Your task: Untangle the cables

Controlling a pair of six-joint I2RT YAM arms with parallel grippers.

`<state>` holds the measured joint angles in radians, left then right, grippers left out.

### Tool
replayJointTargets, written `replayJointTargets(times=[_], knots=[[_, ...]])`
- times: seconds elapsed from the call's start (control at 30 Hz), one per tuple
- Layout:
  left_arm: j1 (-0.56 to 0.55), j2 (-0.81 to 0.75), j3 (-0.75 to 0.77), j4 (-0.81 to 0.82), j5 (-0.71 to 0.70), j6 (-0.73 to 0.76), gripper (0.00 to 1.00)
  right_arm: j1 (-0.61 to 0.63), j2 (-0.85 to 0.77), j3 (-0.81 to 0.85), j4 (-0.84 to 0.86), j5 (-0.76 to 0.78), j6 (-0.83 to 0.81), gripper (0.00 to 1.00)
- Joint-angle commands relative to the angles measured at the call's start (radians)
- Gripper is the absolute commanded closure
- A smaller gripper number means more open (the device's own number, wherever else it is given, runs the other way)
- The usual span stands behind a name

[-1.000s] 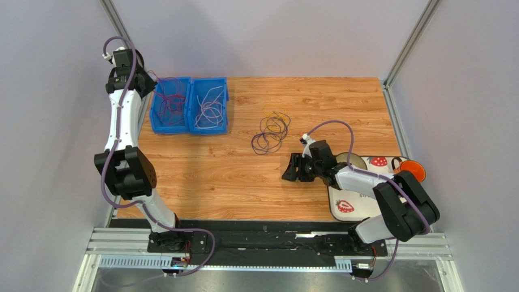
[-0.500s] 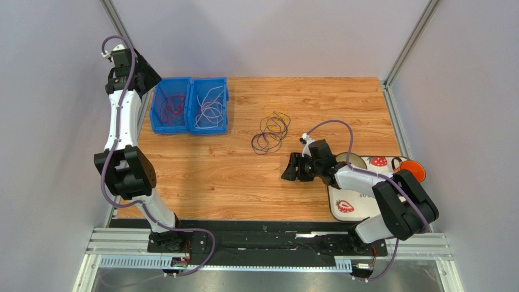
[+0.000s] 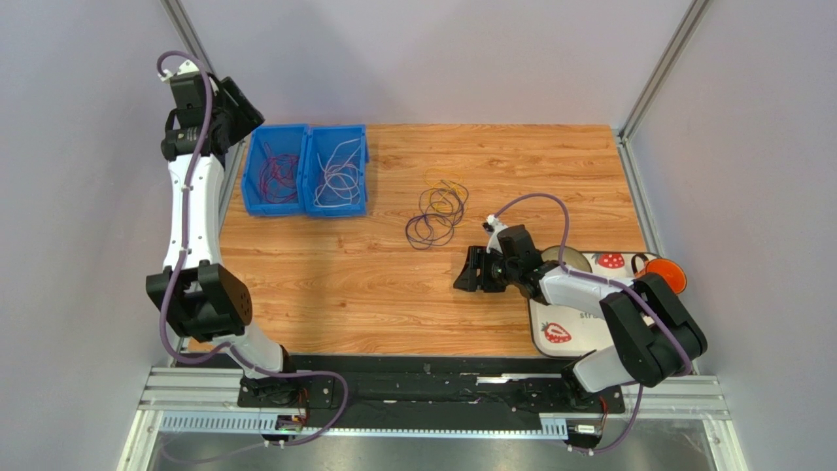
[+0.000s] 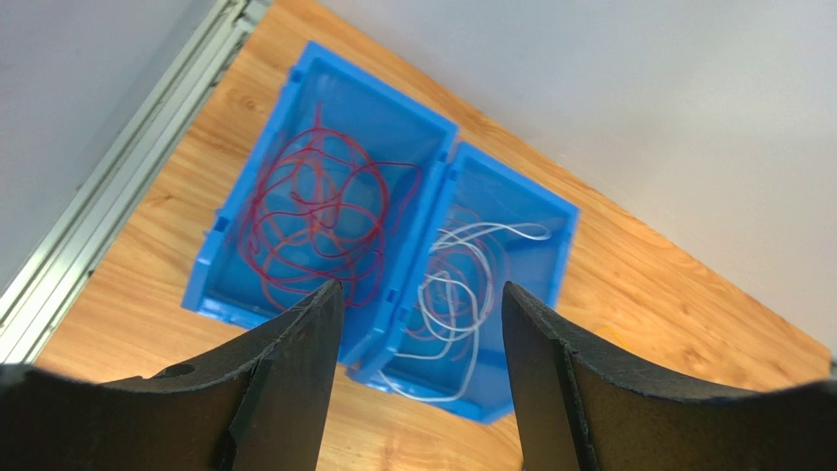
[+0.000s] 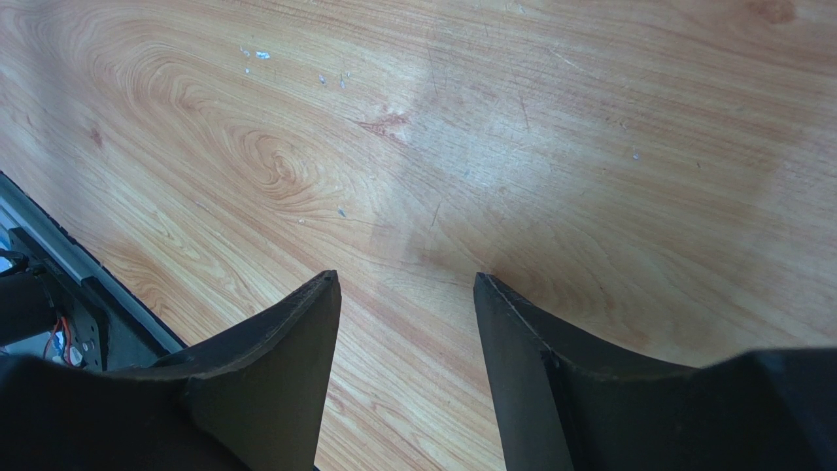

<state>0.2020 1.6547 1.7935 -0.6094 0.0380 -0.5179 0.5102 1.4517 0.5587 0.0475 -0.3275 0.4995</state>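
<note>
The cables [image 3: 435,214] look light and limp: pinch one outer loop. The left gripper [image 4: 422,294] and right gripper [image 5: 408,285] stand open, empty.

Robotics lab test cell. Plain grey panel walls [image 3: 442,59] on three sides, aluminium profile posts [image 3: 660,69] in upper corners, wood-grain tabletop [image 3: 393,285], slotted mounting rail [image 3: 187,394] along bottom edge, blue sorting bins [image 3: 339,209] upper left.

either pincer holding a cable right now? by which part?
Nothing held. Left pincer is open near the blue bins; right pincer is open over the table.
</note>
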Motion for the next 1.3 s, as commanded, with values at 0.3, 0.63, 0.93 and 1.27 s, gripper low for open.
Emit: replayJointTargets(times=[0.3, 0.63, 0.93, 1.27], knots=[[-0.386, -0.168, -0.091, -0.069, -0.036, 0.139, 0.35, 0.005, 0.030, 0.001, -0.044, 0.039, -0.021, 0.40], [-0.621, -0.127, -0.193, -0.038, -0.092, 0.160, 0.39, 0.004, -0.022, -0.026, -0.044, 0.108, 0.013, 0.40], [-0.792, 0.066, -0.244, 0.040, -0.105, 0.142, 0.39, 0.004, -0.134, -0.095, -0.020, 0.177, 0.040, 0.42], [-0.855, 0.217, -0.284, 0.083, -0.109, 0.151, 0.38, 0.002, -0.148, -0.108, -0.009, 0.177, 0.045, 0.42]])
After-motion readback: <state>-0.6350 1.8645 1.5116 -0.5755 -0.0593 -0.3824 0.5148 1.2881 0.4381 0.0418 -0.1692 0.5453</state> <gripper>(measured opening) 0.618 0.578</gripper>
